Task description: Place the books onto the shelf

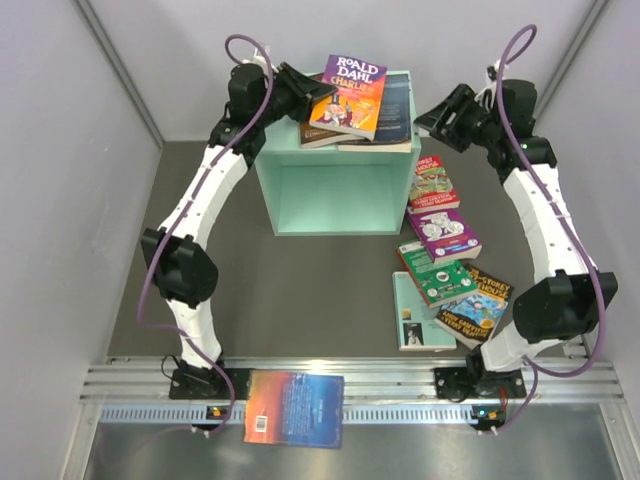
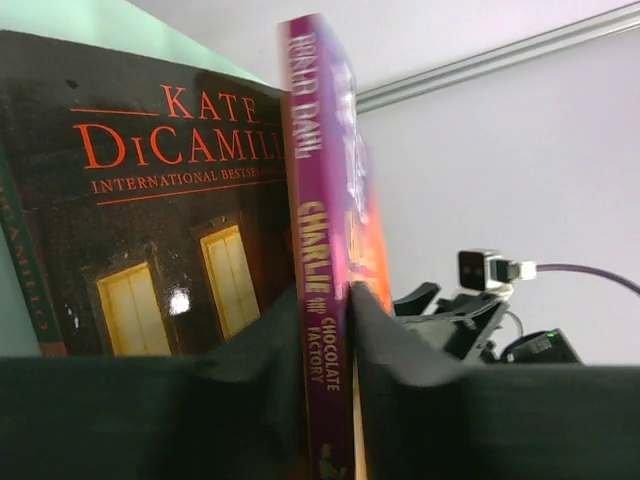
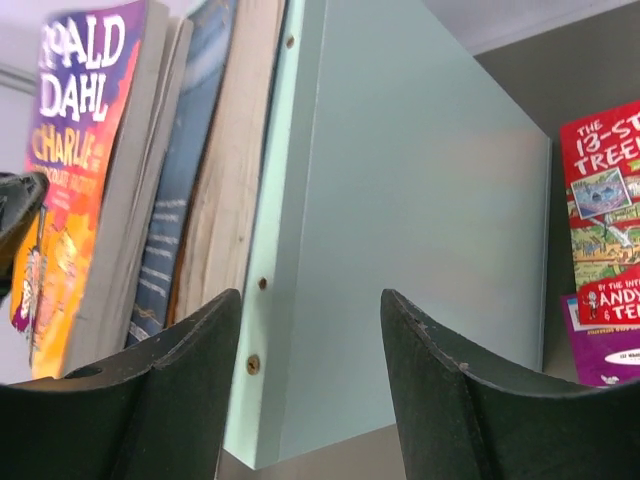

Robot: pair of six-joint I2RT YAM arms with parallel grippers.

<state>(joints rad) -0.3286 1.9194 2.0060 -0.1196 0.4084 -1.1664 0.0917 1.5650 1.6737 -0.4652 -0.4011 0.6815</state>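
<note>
Clamped edgewise on the purple book, our left gripper rests it on the stack atop the shelf, likely for release; our right gripper hovers, jaws apart.

A robotics lab cell: plain grey panel walls enclose a dark bench; left arm and right arm are bolted to an aluminium rail at the bottom.

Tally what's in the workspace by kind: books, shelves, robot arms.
Thin colourful paperback books: 9
Mint-green wooden cube shelf: 1
White robot arms: 2
Total: 12
</note>
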